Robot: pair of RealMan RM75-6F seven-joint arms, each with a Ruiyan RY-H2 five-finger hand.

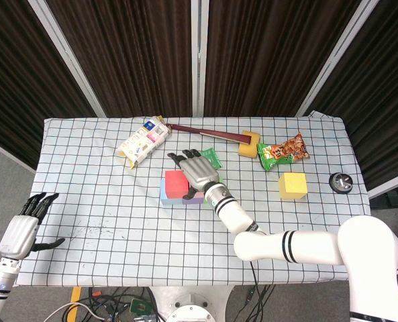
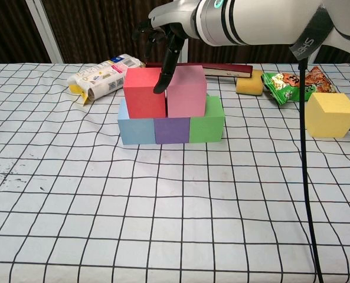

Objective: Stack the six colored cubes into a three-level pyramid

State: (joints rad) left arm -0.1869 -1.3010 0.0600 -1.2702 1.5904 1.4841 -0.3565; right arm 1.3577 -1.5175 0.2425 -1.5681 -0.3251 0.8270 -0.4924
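My left hand (image 1: 23, 230) hangs off the table's left edge, fingers apart and empty, out of this step. On the checked cloth the pyramid is two levels up: light blue cube (image 2: 136, 130), purple cube (image 2: 172, 130) and green cube (image 2: 208, 122) in a touching row, with the red cube (image 2: 144, 92) and pink cube (image 2: 186, 91) side by side on top. My right hand (image 1: 196, 171) sits over those two, holding nothing, fingers spread — in the chest view one fingertip (image 2: 160, 87) points down at the seam between red and pink, so I judge I'm squaring the second level. The yellow cube (image 2: 330, 115) stands well to the right, near the snack packet (image 2: 290, 84). Next I'd lift clear without nudging the pair, reach right, grip the yellow cube by its sides and centre it over that seam — a light release matters.
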